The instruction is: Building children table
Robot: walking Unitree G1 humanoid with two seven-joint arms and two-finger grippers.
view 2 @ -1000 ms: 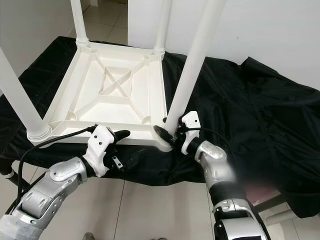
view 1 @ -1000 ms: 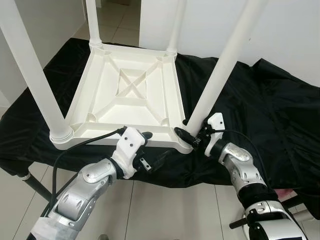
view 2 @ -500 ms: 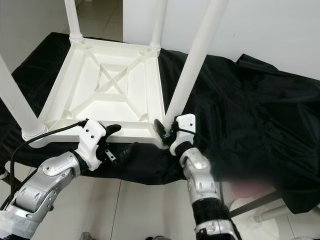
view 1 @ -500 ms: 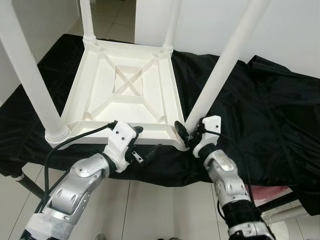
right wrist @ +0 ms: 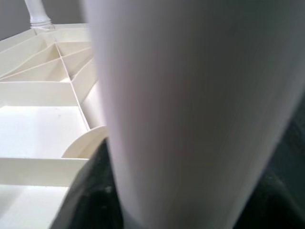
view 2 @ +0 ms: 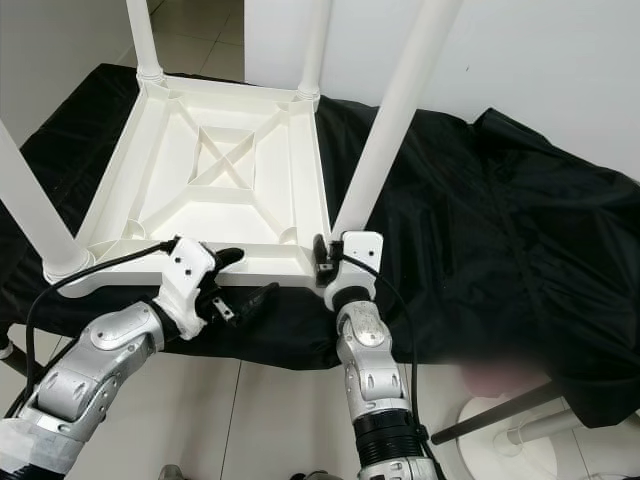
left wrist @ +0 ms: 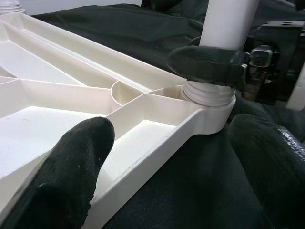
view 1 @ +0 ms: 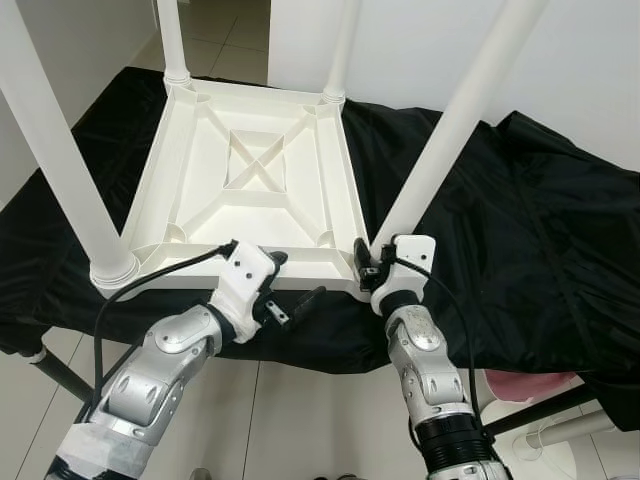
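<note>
right gripper (view 1: 368,272) fingers clamped on near leg (view 1: 440,140) base | left gripper (view 1: 288,292) fingers spread, straddling the tabletop (view 1: 250,190) rim | plastic: light, stiff, slick; grip low by socket

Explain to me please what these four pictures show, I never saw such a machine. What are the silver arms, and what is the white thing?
This is a humanoid robot with two silver arms, each ending in two black fingers. The two wide pictures come from cameras in its head, looking down. The two close pictures come from cameras on its wrists.

The white thing is a children's table, lying upside down on a black cloth, with four legs pointing up. The right gripper is closed around the base of the near right leg, where it enters its corner socket. The left gripper is open, with one finger over the table's near edge and the other below it.
</note>
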